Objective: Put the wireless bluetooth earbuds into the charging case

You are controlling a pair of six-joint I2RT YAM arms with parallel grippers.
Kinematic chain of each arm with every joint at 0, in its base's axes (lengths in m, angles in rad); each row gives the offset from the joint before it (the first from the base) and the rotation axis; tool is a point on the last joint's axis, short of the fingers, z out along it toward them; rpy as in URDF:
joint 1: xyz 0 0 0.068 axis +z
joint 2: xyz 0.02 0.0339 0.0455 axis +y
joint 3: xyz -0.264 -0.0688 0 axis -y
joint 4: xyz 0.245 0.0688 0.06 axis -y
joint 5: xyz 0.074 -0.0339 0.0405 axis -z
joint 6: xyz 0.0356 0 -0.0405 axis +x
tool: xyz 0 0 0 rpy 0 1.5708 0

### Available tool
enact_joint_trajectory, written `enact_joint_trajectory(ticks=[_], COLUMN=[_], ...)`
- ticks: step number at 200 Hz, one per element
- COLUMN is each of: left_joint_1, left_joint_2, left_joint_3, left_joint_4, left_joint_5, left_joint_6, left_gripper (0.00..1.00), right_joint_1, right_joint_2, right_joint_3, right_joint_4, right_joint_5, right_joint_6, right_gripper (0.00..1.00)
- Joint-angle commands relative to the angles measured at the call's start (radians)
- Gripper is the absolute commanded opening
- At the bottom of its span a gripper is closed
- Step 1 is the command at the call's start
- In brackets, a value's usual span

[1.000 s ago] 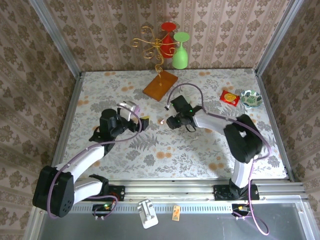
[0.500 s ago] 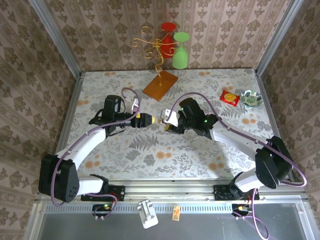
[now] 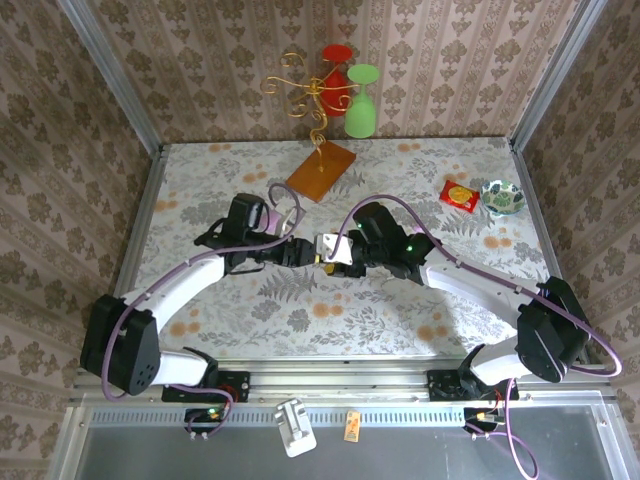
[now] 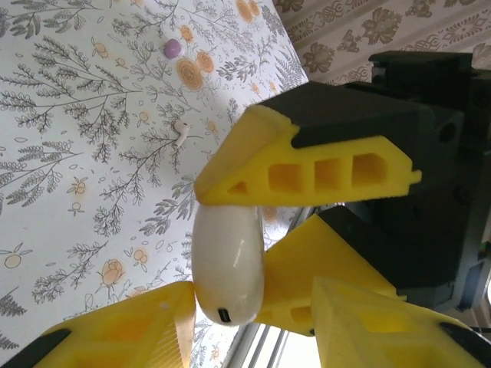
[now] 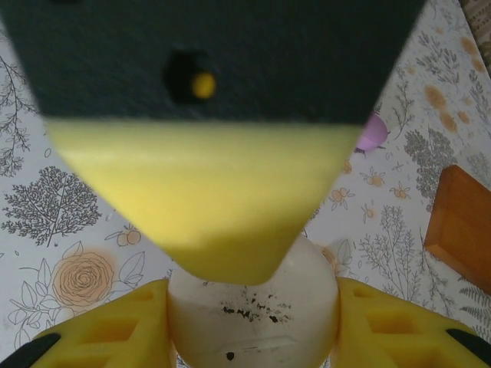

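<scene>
So far nothing is inserted: the charging case (image 4: 228,264) is gripped by the half-closed right hand (image 5: 253,330) and, seemingly, the left hand (image 3: 306,251), while one earbud (image 4: 181,132) is left loose on the bench (image 4: 77,192).

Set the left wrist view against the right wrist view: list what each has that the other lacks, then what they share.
Left wrist, not right wrist: a tiny white earbud lying loose on the floral cloth. Right wrist, not left wrist: the corner of a brown wooden board at the right edge. Shared: the white charging case seen up close, yellow fingers against its sides, and a small purple thing on the cloth.
</scene>
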Motion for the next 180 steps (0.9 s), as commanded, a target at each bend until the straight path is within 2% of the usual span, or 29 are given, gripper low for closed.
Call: enact_joint_trajectory(ticks=[1,29,55,85,97,111,136,163,180], left_joint_1=[-0.009,-0.014,-0.013,-0.013,-0.014,-0.013,-0.006,0.016,0.030], left_joint_2=[0.000,0.017,0.007,0.005,0.005,0.002,-0.018,-0.054,-0.075], left_joint_3=[-0.003,-0.006,-0.025,-0.033,-0.035,-0.040,-0.072,-0.118,-0.151], left_joint_4=[0.068,0.098,0.124,0.135,0.144,0.159,0.258,0.380,0.489], left_joint_5=[0.030,0.044,0.033,0.050,0.058,0.059,0.059,0.021,0.000], left_joint_6=[-0.028,-0.040,-0.034,-0.033,-0.036,-0.040,-0.052,-0.066,-0.088], left_gripper=[0.42,0.41,0.29,0.26,0.20,0.18,0.17,0.17,0.18], right_joint_1=[0.013,0.016,0.017,0.017,0.017,0.017,0.012,-0.015,-0.037], right_joint_2=[-0.025,-0.025,-0.025,-0.019,-0.017,-0.013,-0.024,-0.073,-0.113], right_joint_3=[0.024,0.025,0.024,0.028,0.030,0.032,0.020,-0.014,-0.050], right_joint_4=[0.002,0.012,0.026,0.028,0.029,0.031,0.062,0.121,0.194], right_joint_5=[-0.050,-0.061,-0.057,-0.050,-0.048,-0.044,-0.043,-0.109,-0.168], right_joint_6=[-0.011,0.003,0.011,0.010,0.010,0.016,0.043,0.103,0.175], right_gripper=[0.42,0.42,0.43,0.44,0.44,0.45,0.62,0.77,0.83])
